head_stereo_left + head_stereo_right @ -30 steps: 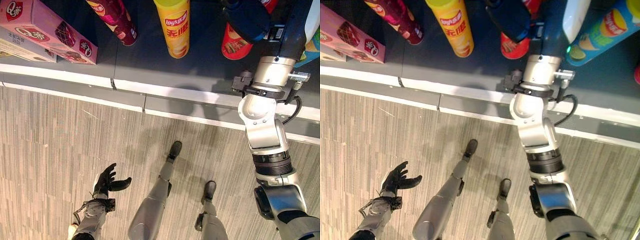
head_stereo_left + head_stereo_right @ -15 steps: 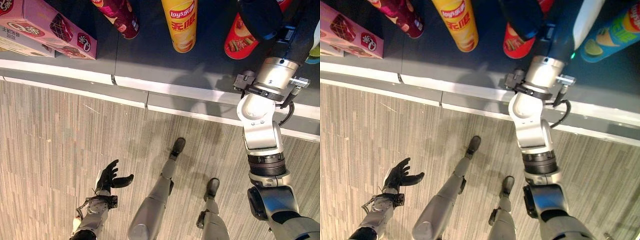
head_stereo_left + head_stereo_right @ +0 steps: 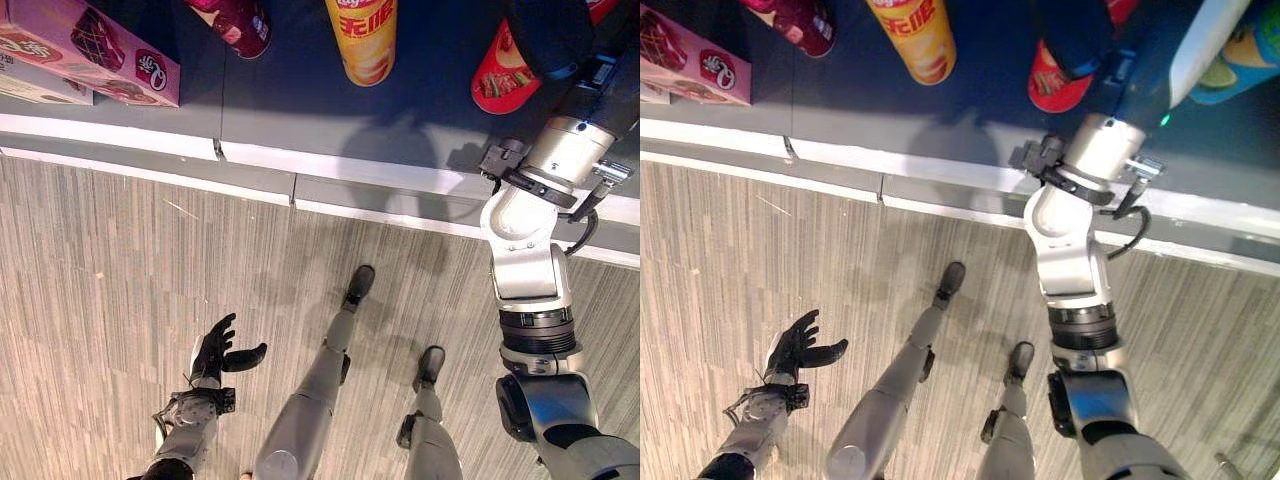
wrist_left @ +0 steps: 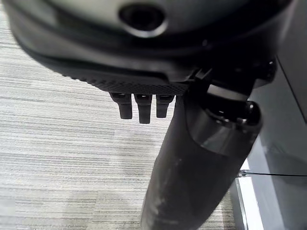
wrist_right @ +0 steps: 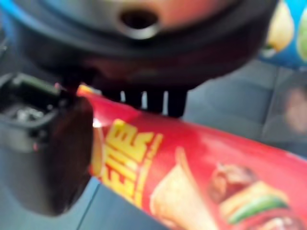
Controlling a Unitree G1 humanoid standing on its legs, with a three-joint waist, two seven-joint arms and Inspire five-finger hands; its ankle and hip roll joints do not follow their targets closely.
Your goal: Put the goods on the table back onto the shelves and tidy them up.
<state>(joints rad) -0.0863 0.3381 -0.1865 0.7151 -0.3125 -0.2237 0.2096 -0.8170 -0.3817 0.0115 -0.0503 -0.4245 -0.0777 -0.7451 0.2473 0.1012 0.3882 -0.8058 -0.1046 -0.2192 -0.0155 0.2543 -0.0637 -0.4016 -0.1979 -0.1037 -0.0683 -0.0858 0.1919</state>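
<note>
A red chips can (image 3: 503, 86) is held upright in my right hand over the dark shelf board (image 3: 300, 110) at the upper right, base down. My right hand (image 3: 548, 32) reaches over the shelf edge and covers the can's upper part. In the right wrist view the thumb (image 5: 43, 158) sits on one side of the red can (image 5: 201, 177) and the fingers (image 5: 156, 101) curl over it. My left hand (image 3: 216, 349) hangs low over the floor at the lower left, fingers spread and holding nothing; its fingers (image 4: 140, 106) also show in the left wrist view.
A yellow chips can (image 3: 365, 42) and a maroon can (image 3: 238, 22) stand on the shelf left of the red one. Pink boxes (image 3: 92, 58) are stacked at the far left. A blue-green can (image 3: 1243, 68) stands at the far right. The shelf's white front edge (image 3: 350, 170) borders striped flooring (image 3: 120, 280).
The whole picture has shifted, so the camera has moved. My right arm has lowered the red can toward the shelf. The left hand has stayed low.
</note>
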